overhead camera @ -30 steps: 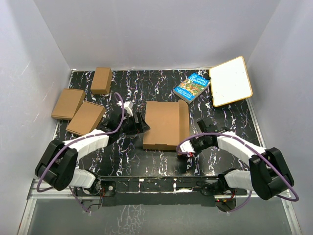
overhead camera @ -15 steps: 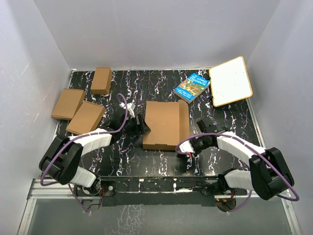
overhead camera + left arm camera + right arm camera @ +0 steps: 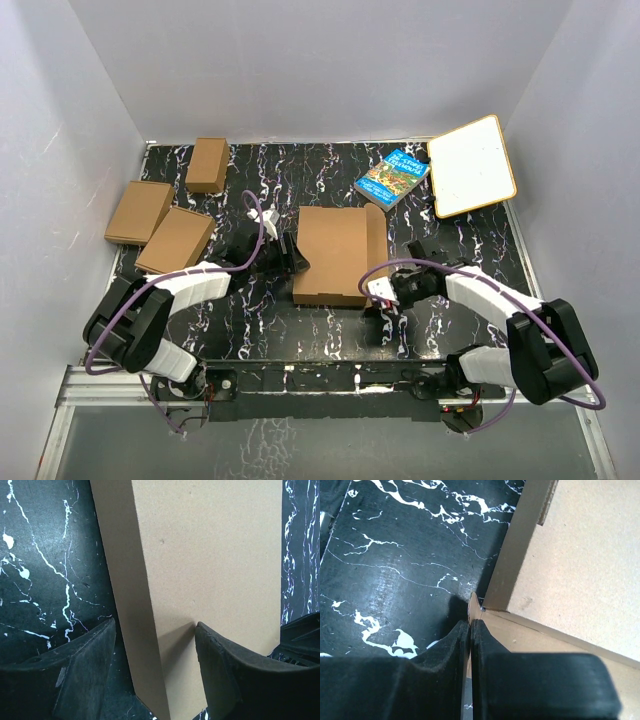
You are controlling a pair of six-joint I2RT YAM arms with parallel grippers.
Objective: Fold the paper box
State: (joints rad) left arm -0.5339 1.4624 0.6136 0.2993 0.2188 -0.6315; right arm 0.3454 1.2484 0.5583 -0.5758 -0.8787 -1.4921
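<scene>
The paper box [image 3: 335,255] lies flat and closed-looking in the middle of the table, with a narrow flap strip along its right side. My left gripper [image 3: 292,256] is open at the box's left edge. In the left wrist view [image 3: 155,665] one finger [image 3: 85,675] sits outside over the table and the other [image 3: 235,675] over the box's top face [image 3: 215,555], the side wall between them. My right gripper [image 3: 385,291] is at the box's near right corner. In the right wrist view [image 3: 470,630] it is shut on a thin cardboard flap [image 3: 474,604] of the box.
Three smaller folded cardboard boxes lie at the left: [image 3: 208,164], [image 3: 139,211], [image 3: 176,240]. A blue book [image 3: 392,177] and a white board [image 3: 471,165] lie at the back right. Grey walls enclose the black marbled table [image 3: 460,235].
My left gripper has barely moved at the box's left edge. My right gripper has shifted slightly left and up at the near right corner. The box has barely moved.
</scene>
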